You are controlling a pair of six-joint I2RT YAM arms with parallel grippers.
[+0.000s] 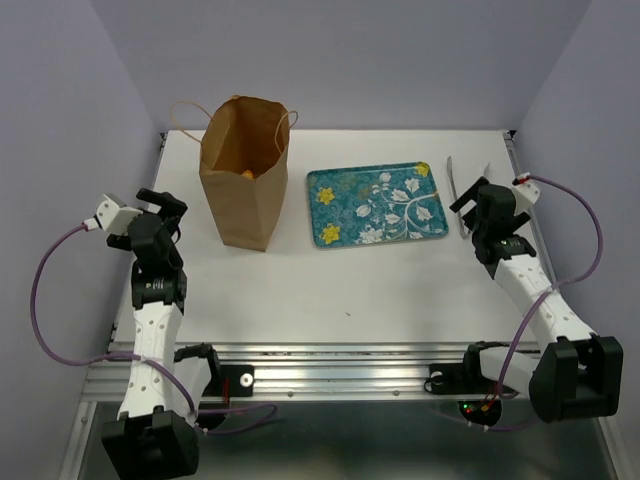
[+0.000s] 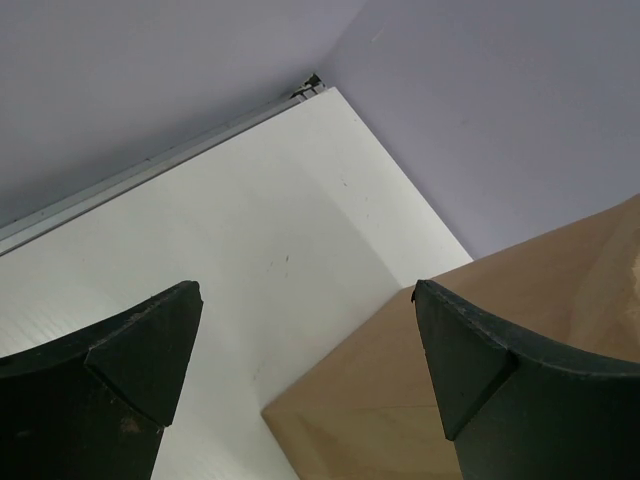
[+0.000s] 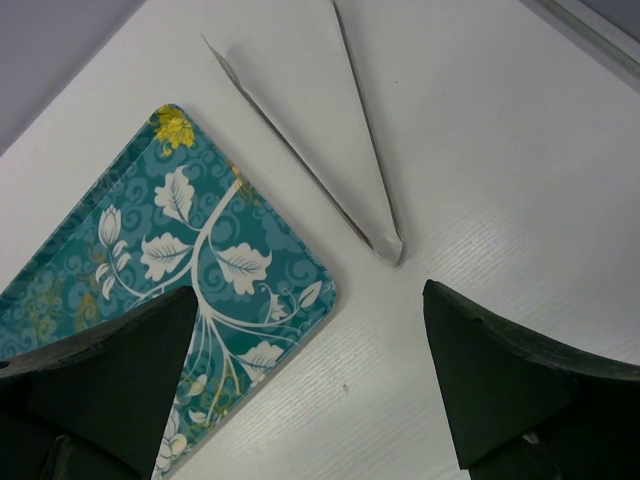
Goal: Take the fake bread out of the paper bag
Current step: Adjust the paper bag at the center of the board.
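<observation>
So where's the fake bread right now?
Top view: the fake bread is down inside the upright paper bag at far left, left of the teal tray; only an orange bit shows.

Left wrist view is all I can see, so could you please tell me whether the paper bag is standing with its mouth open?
Observer: Yes, the paper bag stands upright with its mouth open.
Operator: Thank you. Can you see the bread inside?
Observer: Only a small orange patch shows deep inside; I cannot tell which piece it is.
Operator: Is there somewhere to put it?
Observer: A teal floral tray lies flat to the bag's right, apart from it.
</observation>
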